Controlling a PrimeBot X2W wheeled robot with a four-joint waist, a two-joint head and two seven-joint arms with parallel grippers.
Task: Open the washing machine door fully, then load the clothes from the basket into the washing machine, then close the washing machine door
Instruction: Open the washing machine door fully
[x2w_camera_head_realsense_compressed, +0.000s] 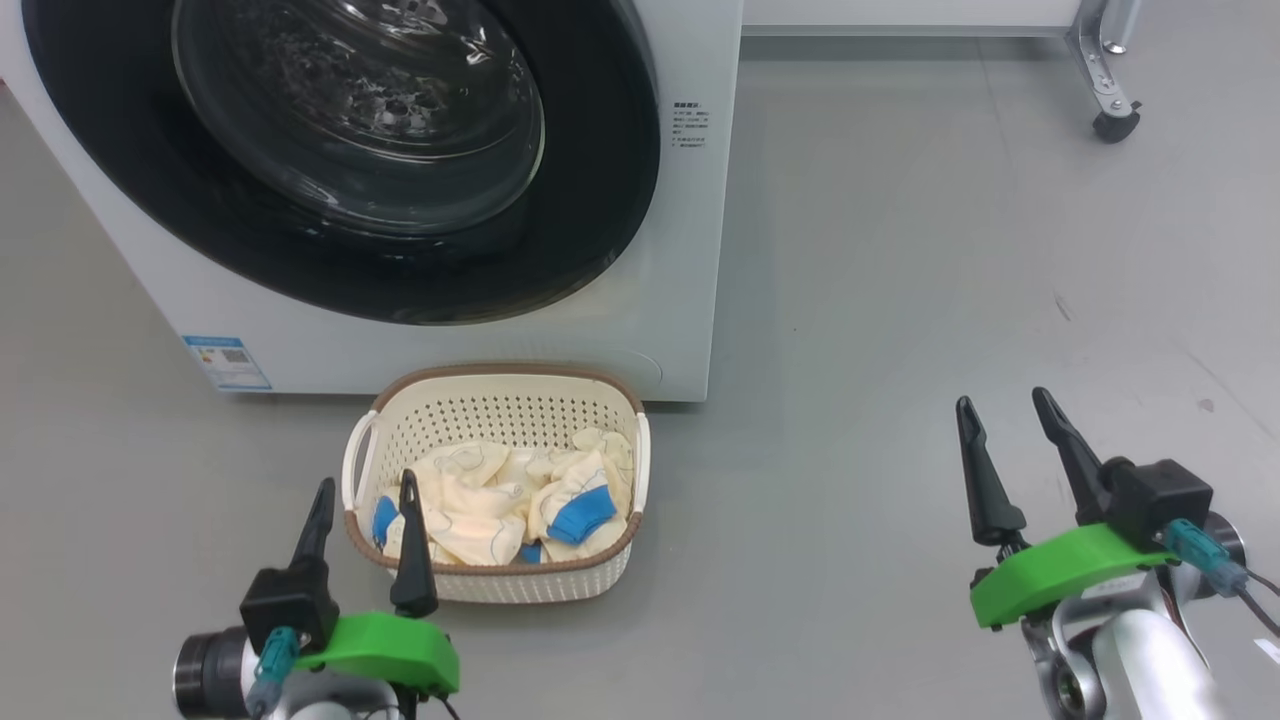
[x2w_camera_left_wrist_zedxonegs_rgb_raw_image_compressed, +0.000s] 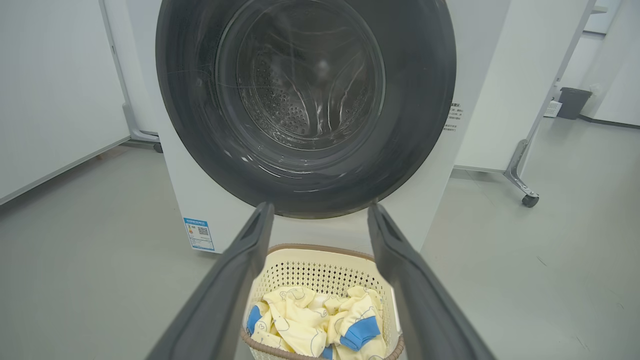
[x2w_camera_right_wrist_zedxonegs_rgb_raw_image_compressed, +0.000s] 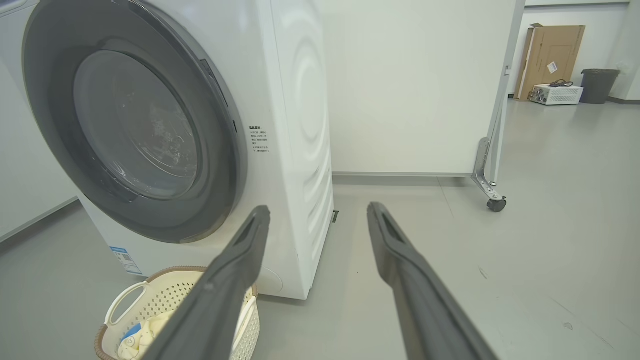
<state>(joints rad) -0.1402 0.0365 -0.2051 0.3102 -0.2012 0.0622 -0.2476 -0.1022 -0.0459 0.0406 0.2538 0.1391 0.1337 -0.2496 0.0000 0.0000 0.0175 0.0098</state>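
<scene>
washing machine (x2w_camera_head_realsense_compressed: 690, 260) white, small blue label (x2w_camera_head_realsense_compressed: 227, 362) low on front. door (x2w_camera_head_realsense_compressed: 360, 120): glossy black rim, clear glass centre. basket (x2w_camera_head_realsense_compressed: 500, 410) cream, perforated, brown woven-look rim, white handles. clothes (x2w_camera_head_realsense_compressed: 490, 500) pale yellow, faint line prints, bright blue cuffs. my left pincer (x2w_camera_head_realsense_compressed: 367, 480) and right pincer (x2w_camera_head_realsense_compressed: 1001, 396): black fingers (x2w_camera_head_realsense_compressed: 412, 560), green mounts. floor (x2w_camera_head_realsense_compressed: 900, 300) plain grey.

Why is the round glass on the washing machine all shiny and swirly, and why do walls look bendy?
Head view: room lights streak brightly across the curved glass of the washing machine door. Left wrist view: same glare, and the wide lens tilts the white wall panel. Right wrist view: that lens bows the straight side of the washing machine outward.
</scene>
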